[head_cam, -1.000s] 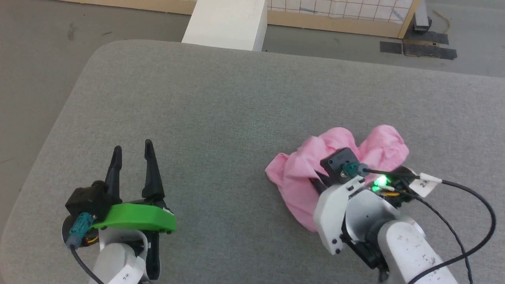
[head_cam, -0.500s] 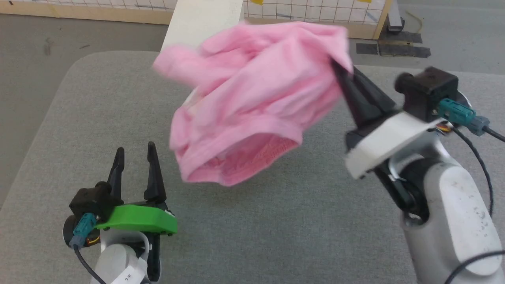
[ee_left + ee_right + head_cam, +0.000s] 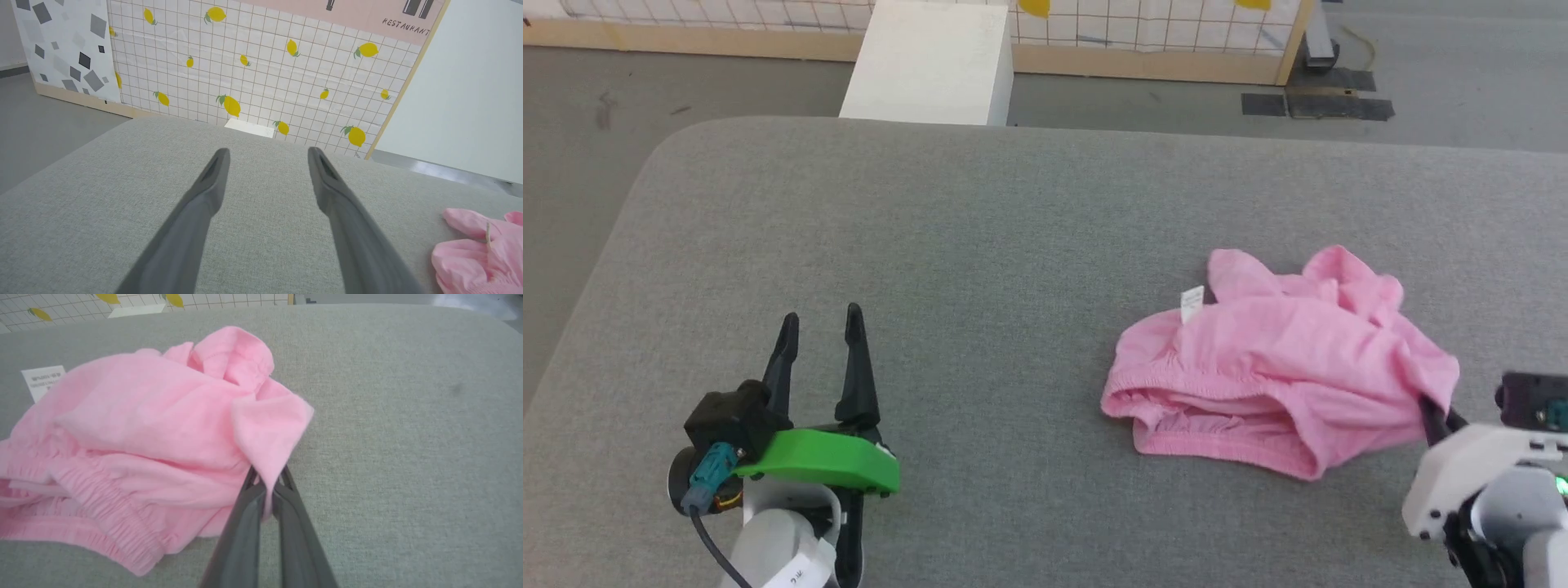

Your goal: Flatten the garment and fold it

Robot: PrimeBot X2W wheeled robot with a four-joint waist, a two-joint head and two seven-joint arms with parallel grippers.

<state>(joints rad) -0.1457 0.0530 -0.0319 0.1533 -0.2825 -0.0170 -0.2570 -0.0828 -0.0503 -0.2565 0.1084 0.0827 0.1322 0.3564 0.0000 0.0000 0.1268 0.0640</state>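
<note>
Pinching right corner of shorts (image 3: 1274,367) with right gripper (image 3: 265,482), clamped tight. Lies bunched on table (image 3: 931,245), right of centre, long axis left-right, waistband leftward. Leaves left gripper (image 3: 821,317) gaping, empty, well apart at left.

A grey fabric worktop (image 3: 980,229) with a rounded far-left corner stands on a grey floor (image 3: 572,147). Past its far edge sits a white block (image 3: 927,65). Behind that runs a wood-framed panel (image 3: 265,69) of white grid tiles printed with yellow lemons, topped by a pink band reading "RESTAURANT". To its left is a speckled panel (image 3: 61,45). Dark tape patches (image 3: 1315,104) mark the floor.
</note>
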